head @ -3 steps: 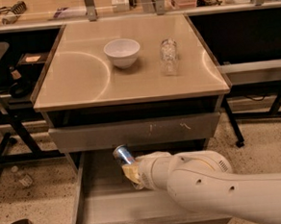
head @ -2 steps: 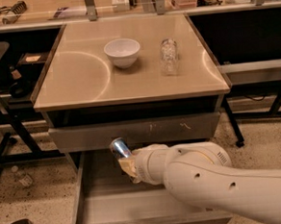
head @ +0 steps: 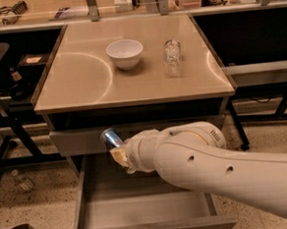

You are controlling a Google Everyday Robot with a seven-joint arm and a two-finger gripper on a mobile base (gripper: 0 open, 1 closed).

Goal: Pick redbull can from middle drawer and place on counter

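Speckled flooring [head: 36, 203] surrounds a grey drawer cabinet whose glossy beige counter [head: 77, 86] fills the upper middle of the frame. On the counter stand a white bowl [head: 125, 52] and, to its right and apart from it, a clear bottle [head: 172, 58]. At the bottom of the frame the middle drawer [head: 140, 212] is pulled out, showing its smooth grey floor.

The white arm [head: 226, 172] enters from the lower right and stretches up and left across the open drawer, its rounded wrist in front of the closed upper drawer front [head: 76, 140]. The gripper [head: 116, 149] at its tip is clamped on the redbull can [head: 110, 137]. The can is held tilted, its shiny end toward the upper left, above the open drawer and below the counter's edge, touching neither.
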